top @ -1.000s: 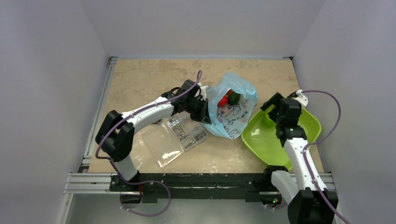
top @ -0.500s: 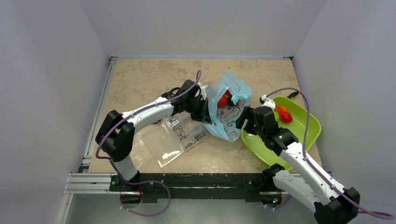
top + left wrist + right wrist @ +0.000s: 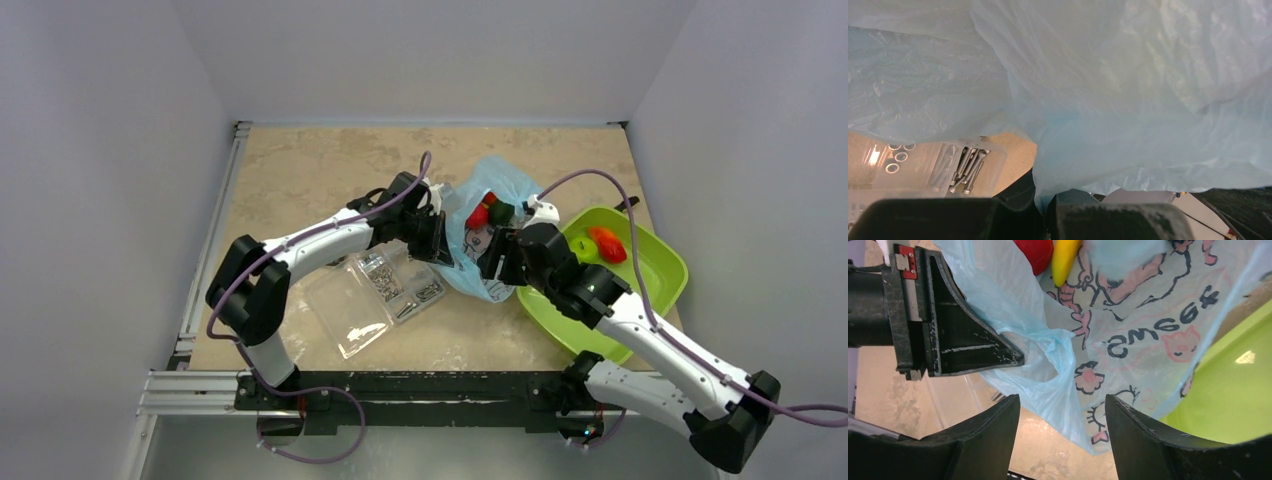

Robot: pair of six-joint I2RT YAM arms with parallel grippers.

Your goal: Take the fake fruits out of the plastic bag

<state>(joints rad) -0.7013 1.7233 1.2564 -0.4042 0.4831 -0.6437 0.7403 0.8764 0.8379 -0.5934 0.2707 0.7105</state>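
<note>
Beige marbled tabletop (image 3: 300, 180) fills my overhead feed, with white walls around it. My left gripper (image 3: 437, 243) is clamped on the near-left edge of the plastic bag (image 3: 500, 245). On its wrist feed the pale blue film rises straight out from between the pressed-together fingers (image 3: 1108, 220). Inside the bag's mouth I see a red fruit (image 3: 478, 214) and a dark green fruit (image 3: 501, 210), and the right wrist feed adds a yellow banana (image 3: 1065, 260) beside the red one. My right gripper (image 3: 1060, 412) hangs with its fingers spread and a crumpled fold of the bag between them. I cannot tell whether either finger touches it. Just right of the bag, the lime-green tray (image 3: 655, 275) holds one red strawberry-like fruit (image 3: 605, 243) and a green apple. Left of the bag, the clear compartment box (image 3: 350, 315) holds screws (image 3: 968, 167) and washers (image 3: 895, 160).
</note>
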